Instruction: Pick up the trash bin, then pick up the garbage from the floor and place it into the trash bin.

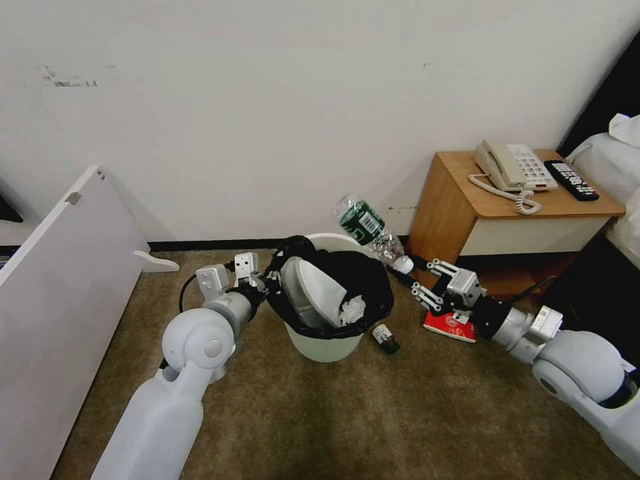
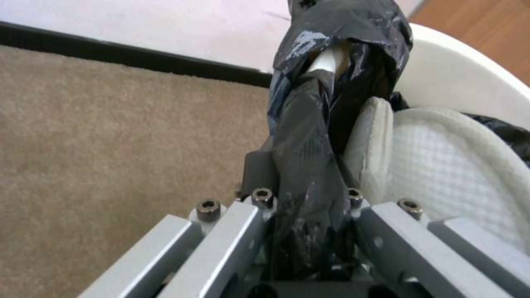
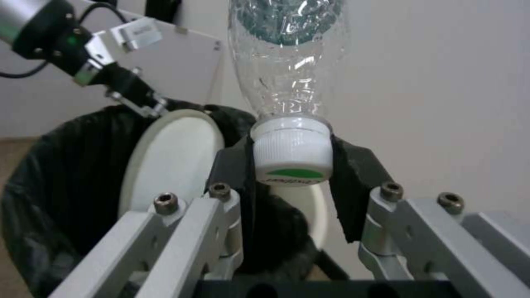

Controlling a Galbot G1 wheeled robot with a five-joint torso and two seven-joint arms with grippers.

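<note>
While the left gripper (image 1: 261,288) clamped the bagged rim of the bin (image 1: 325,345) on brown carpet (image 1: 347,427), the right gripper (image 1: 408,272) pinched a clear bottle (image 1: 369,230) by its white cap, tilted above the rim. A slipper (image 1: 313,293) stood inside; a red packet (image 1: 451,327) lay beside the nightstand (image 1: 467,213), under a white wall (image 1: 267,100).

I see even, soft indoor light across the head view, with the wall (image 1: 320,100) bright and faintly pink-tinted toward the top. Shadows on the carpet (image 1: 373,413) are weak and diffuse. Straight edges bow near the corners, a wide-lens effect. In my left wrist view the black bag (image 2: 309,136) shows small glints. My right wrist view has sparkle on the clear bottle (image 3: 287,62), and its background looks soft.
</note>
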